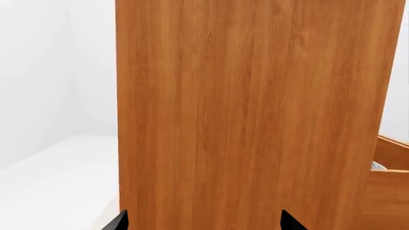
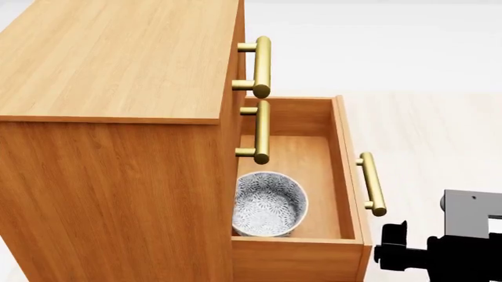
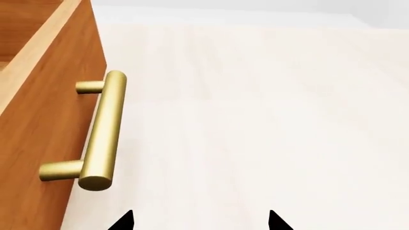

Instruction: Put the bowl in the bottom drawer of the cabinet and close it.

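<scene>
the speckled bowl (image 2: 269,204) is already set inside the pulled-out bottom drawer (image 2: 350,176) of the cabinet (image 2: 117,64), so only closing is left; the right gripper (image 3: 199,221), spread, is held just beside the drawer's brass handle (image 3: 96,134), likely for a push

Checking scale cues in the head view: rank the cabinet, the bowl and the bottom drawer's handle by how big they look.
1. Cabinet, by far the largest.
2. Bowl.
3. Bottom drawer's handle: about as long as the bowl is wide, but far thinner.
</scene>
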`<state>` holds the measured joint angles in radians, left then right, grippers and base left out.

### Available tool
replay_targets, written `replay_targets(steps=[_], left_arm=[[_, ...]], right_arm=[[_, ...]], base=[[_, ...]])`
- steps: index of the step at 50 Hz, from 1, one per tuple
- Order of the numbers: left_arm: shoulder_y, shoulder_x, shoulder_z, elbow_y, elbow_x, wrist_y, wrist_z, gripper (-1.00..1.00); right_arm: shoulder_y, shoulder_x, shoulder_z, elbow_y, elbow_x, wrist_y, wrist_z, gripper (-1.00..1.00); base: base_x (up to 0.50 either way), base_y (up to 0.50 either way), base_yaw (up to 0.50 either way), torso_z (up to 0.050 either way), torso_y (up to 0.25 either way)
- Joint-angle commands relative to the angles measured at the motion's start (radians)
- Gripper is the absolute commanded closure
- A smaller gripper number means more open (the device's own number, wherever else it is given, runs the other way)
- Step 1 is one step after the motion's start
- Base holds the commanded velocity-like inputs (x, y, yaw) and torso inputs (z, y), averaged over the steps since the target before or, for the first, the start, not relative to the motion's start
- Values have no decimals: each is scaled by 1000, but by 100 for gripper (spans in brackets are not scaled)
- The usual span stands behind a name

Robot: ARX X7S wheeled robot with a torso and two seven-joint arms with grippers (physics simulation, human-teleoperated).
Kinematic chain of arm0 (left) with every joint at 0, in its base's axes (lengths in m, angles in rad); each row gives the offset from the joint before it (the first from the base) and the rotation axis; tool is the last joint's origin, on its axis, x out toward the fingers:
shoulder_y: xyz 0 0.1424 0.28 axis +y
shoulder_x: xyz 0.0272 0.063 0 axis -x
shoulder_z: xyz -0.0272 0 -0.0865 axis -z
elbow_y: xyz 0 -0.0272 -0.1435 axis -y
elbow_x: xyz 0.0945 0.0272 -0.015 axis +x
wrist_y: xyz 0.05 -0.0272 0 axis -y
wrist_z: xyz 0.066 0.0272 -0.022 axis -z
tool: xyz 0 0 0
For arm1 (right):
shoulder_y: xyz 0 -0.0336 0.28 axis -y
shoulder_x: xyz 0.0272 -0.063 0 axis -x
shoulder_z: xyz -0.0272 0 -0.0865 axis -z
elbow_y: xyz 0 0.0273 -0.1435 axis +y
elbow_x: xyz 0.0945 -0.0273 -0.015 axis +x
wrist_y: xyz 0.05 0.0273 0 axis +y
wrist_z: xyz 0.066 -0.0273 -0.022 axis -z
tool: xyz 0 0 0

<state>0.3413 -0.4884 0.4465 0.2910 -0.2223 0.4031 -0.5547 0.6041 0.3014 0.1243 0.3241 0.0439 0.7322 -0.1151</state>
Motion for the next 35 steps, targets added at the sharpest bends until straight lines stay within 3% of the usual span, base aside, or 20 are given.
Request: replay_targets(steps=[1,27,35], left_arm=[[2,-7,0,19,-4,-14,-4,-100],[11,-20,-2,58,-9,-38,-17,-100],[1,-3,4,-9,-3,13,-2,-100]], right_arm=[[7,-17,-16,-6,11,4,-2,-100],[11,-48,-56,12,18,-9,-7,-100],[16,-54,-67,20,18,-16,-5,-100]], base=[[0,0,0,0,0],[0,0,0,0,0],[0,0,0,0,0]])
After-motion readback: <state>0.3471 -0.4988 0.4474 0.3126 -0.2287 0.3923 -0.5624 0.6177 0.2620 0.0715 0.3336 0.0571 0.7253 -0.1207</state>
